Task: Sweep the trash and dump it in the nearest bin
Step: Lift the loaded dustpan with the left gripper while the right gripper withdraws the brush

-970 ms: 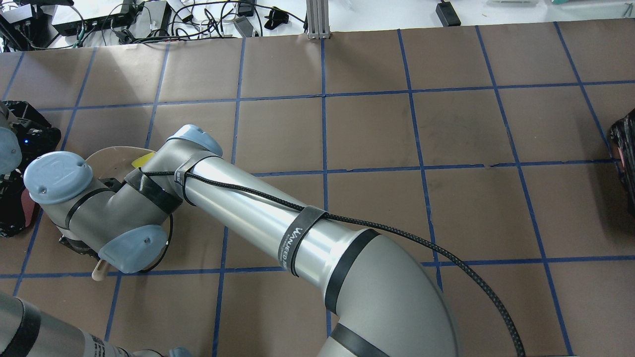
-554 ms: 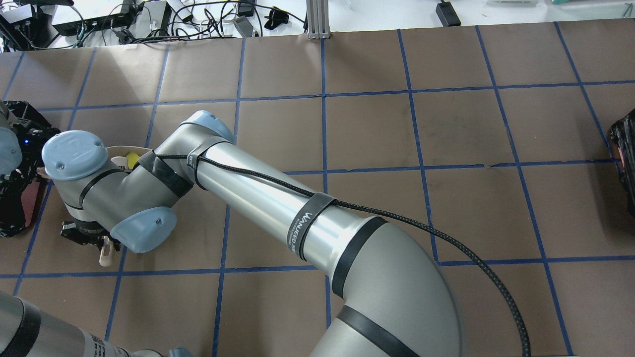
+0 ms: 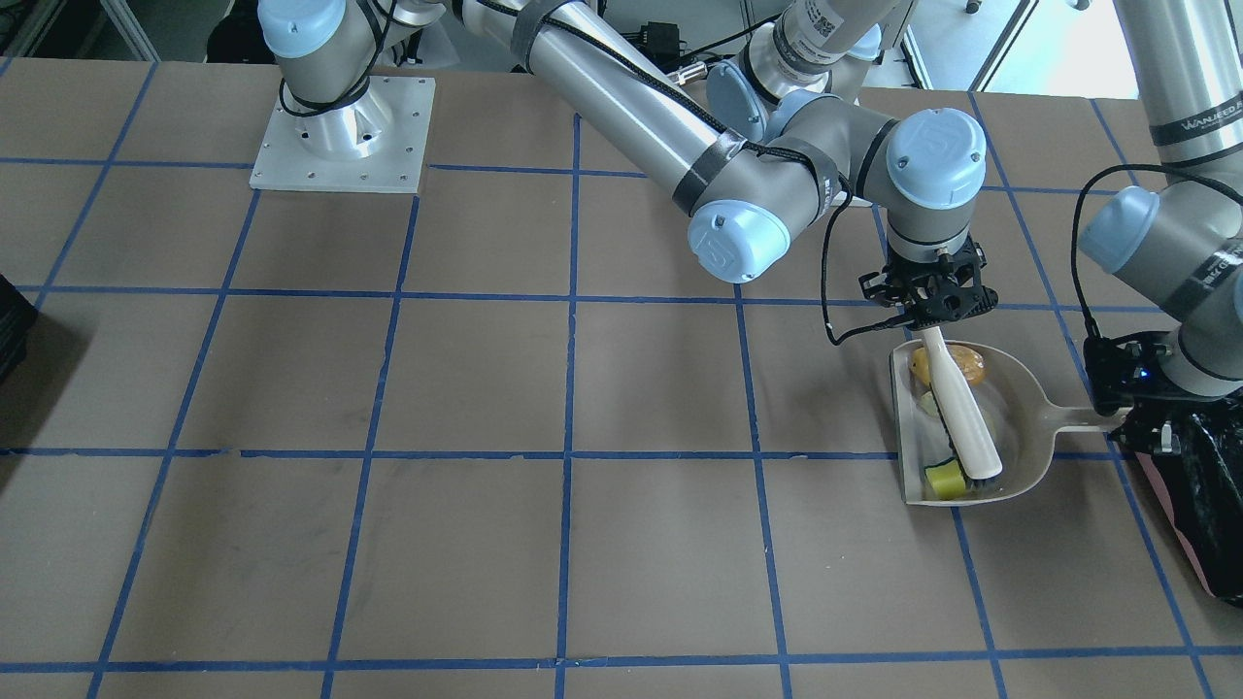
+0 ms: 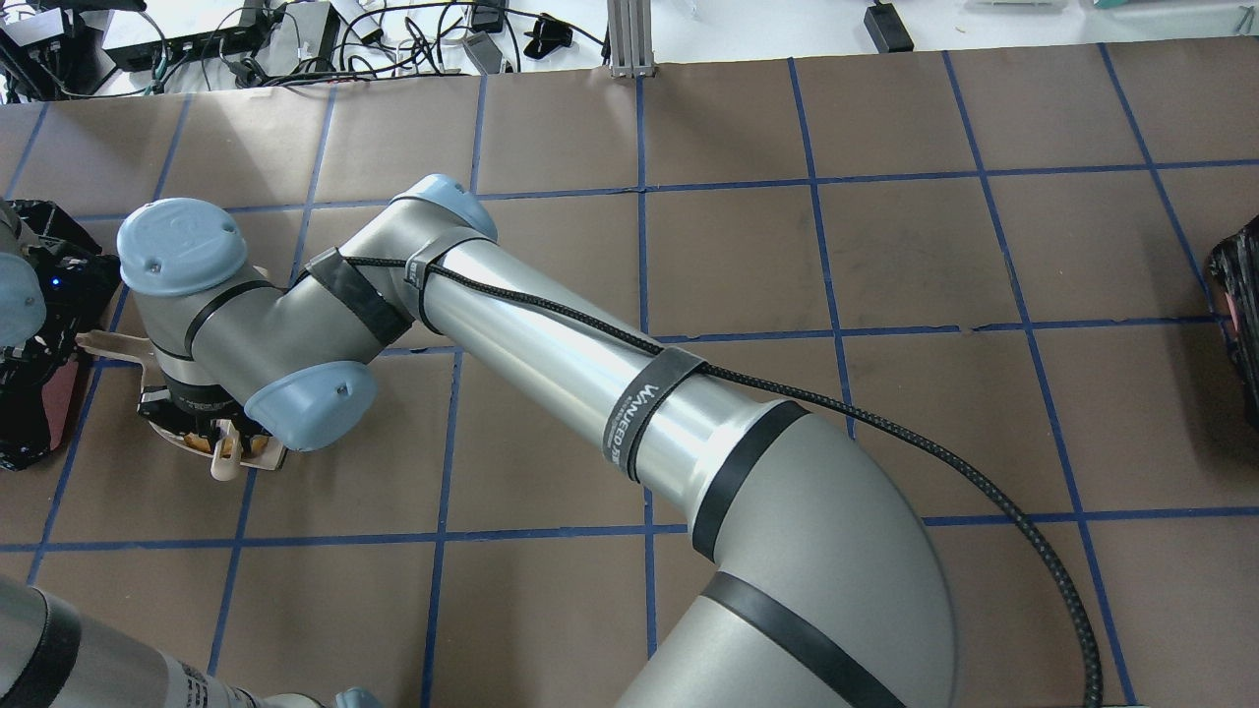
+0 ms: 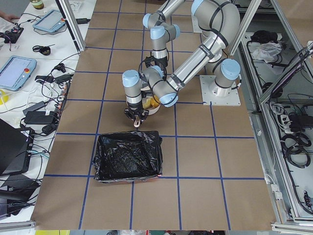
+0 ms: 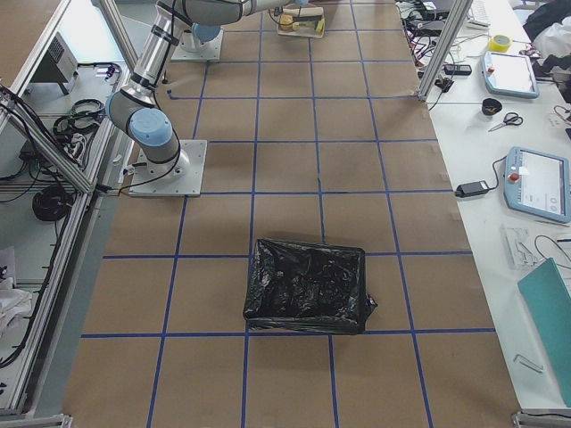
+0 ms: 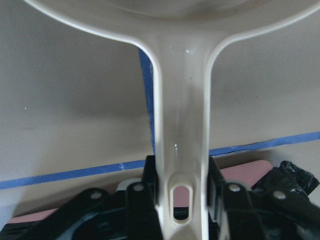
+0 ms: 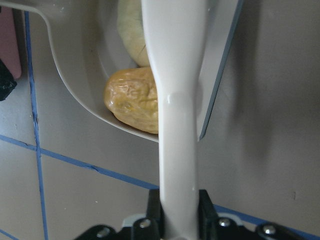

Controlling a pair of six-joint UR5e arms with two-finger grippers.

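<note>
The white dustpan (image 3: 1015, 442) lies on the table beside the bin (image 3: 1199, 505), a pink-sided container with a black bag. In the pan are the golden-brown lump (image 3: 961, 363), the pale slice (image 3: 929, 404) and the yellow wedge (image 3: 943, 479). My left gripper (image 7: 181, 200) is shut on the dustpan handle (image 7: 181, 125). My right gripper (image 3: 934, 309) is shut on the white brush (image 3: 959, 413), whose bristle end rests in the pan by the wedge. The right wrist view shows the brush handle (image 8: 177, 125) over the lump (image 8: 131, 102) and slice (image 8: 130, 30).
My right arm (image 4: 551, 354) reaches across the table to the left side and hides most of the pan in the overhead view. The near bin (image 5: 128, 156) stands at the table's left end. A second black-lined bin (image 6: 308, 287) stands toward the right end.
My right wrist and the brush have moved away from the robot along the dustpan. The yellow wedge, seen earlier at the pan's far side, is now hidden under the arm.
</note>
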